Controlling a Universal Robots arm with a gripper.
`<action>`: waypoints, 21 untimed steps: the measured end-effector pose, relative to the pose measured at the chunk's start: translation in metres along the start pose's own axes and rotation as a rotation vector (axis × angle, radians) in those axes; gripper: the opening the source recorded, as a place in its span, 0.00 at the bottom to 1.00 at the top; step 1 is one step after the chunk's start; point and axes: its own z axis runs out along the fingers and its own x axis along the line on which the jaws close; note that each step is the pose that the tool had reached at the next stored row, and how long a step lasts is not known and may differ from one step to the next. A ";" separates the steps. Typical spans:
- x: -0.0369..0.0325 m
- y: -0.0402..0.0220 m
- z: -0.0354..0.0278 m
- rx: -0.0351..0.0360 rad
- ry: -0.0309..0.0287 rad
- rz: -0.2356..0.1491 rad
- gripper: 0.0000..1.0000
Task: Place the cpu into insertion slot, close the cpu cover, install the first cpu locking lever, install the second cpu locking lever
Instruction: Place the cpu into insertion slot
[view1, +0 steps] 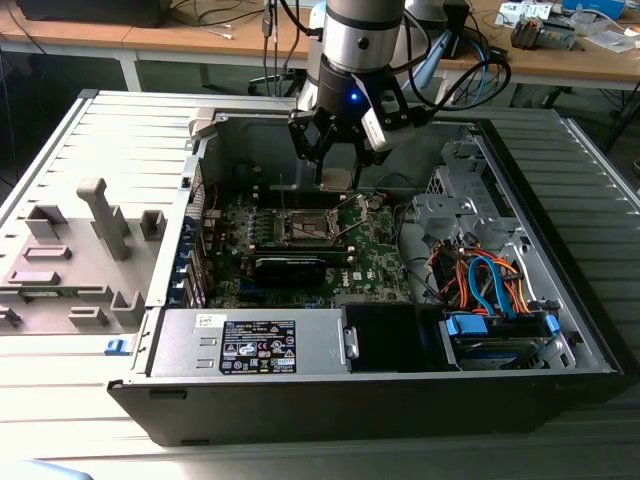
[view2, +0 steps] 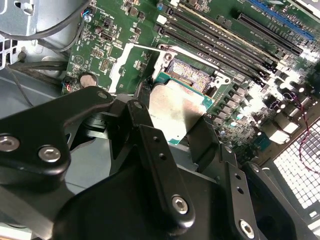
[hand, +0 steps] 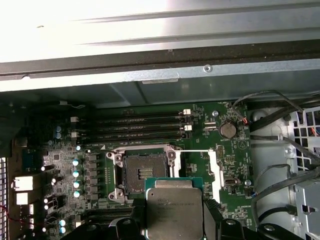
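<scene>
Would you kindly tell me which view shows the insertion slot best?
The first wrist view: the insertion slot lies open and nearly whole, one corner behind the cpu. In the second wrist view the cpu hides part of the insertion slot. In the exterior view it is a small square near the gripper.

We see the arm (view1: 355, 40) standing nearly upright, its silver wrist section straight above the gripper (view1: 337, 172), which points downward with a small blue light (view1: 352, 97) glowing just above the hand. In both wrist views we find the black fingers (view2: 150, 145) drawn in from opposite sides and clamped on the edges of the cpu (hand: 174, 212), which lies flat between the fingertips with its metal top facing back toward the palm. We make out jointed black finger links with silver screw heads, angling inward from palm to tips.
</scene>
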 end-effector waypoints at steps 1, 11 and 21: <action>0.0000 0.0000 0.0000 0.0001 0.0000 0.002 0.55; 0.0000 0.0000 0.0006 -0.0001 -0.0005 0.013 0.55; 0.0000 0.0000 0.0010 -0.0003 -0.0008 0.021 0.55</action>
